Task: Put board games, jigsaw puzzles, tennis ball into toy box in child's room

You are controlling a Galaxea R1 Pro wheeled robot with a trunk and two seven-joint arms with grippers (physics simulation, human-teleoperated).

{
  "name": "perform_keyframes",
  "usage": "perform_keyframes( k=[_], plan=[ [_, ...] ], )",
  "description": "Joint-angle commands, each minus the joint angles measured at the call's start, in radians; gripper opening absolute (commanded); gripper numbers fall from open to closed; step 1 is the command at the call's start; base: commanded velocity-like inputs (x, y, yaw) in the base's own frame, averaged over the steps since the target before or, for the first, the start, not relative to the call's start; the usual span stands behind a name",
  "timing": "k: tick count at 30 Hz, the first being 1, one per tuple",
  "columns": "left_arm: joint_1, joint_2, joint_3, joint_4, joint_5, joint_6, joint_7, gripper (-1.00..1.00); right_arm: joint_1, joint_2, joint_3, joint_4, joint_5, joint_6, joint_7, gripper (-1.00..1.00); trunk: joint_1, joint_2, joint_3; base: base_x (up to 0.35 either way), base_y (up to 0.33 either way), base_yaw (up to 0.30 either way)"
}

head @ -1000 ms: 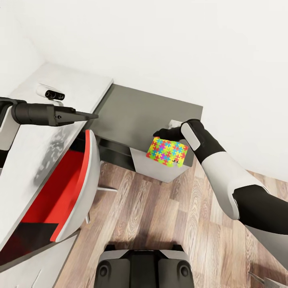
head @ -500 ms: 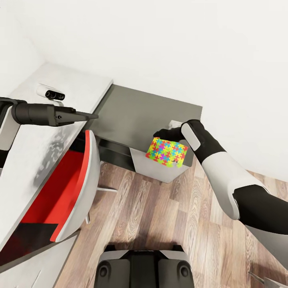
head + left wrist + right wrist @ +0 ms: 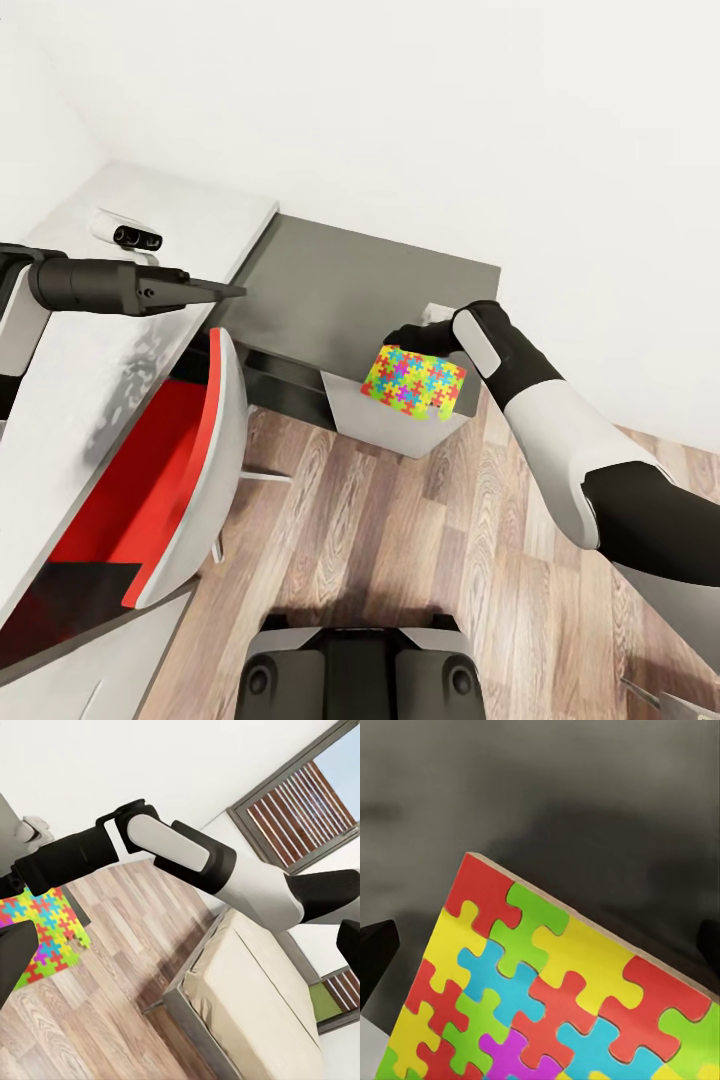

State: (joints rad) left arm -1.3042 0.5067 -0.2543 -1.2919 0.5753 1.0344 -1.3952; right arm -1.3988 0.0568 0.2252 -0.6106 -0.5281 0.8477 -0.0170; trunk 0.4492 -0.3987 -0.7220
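Observation:
A jigsaw puzzle (image 3: 414, 383), a thin slab of bright interlocking pieces, lies under my right gripper (image 3: 405, 338), which is wide open and not gripping it. It rests at the front edge of the low dark-grey-topped cabinet (image 3: 350, 285), above the wood floor. Up close, the puzzle (image 3: 547, 982) has the dark cabinet top behind it. My left gripper (image 3: 235, 291) is open and empty, hovering over the pale table (image 3: 170, 215) and pointing towards the cabinet. The left wrist view shows the puzzle (image 3: 45, 934) and the bed (image 3: 255, 1012). The toy box, board games and tennis ball are out of view.
A red chair (image 3: 150, 480) with a white shell is tucked against the table edge. A small white and black object (image 3: 125, 232) lies on the table. White walls close the corner behind the cabinet. Wood floor (image 3: 400, 540) lies in front of my base.
The whole picture has slid slightly left, so the camera moved. Both arms keep their pose and the puzzle stays under the open right gripper.

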Motion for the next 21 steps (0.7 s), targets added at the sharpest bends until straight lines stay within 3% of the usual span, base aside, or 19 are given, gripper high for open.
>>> perform_keyframes(
  k=[1, 21],
  plan=[
    [-0.001, 0.001, -0.003, 0.0, 0.003, 0.01, -0.002, 1.0, 0.0, 0.0, 0.003, 0.055, 0.007, 0.002, -0.003, 1.0, 0.001, -0.001, -0.001, -0.024, 0.0, -0.001],
    [-0.001, 0.001, -0.002, 0.0, 0.003, 0.01, -0.001, 1.0, 0.001, 0.0, 0.003, 0.055, 0.007, 0.002, -0.003, 1.0, 0.001, -0.001, -0.001, -0.044, 0.0, 0.0]
  ],
)
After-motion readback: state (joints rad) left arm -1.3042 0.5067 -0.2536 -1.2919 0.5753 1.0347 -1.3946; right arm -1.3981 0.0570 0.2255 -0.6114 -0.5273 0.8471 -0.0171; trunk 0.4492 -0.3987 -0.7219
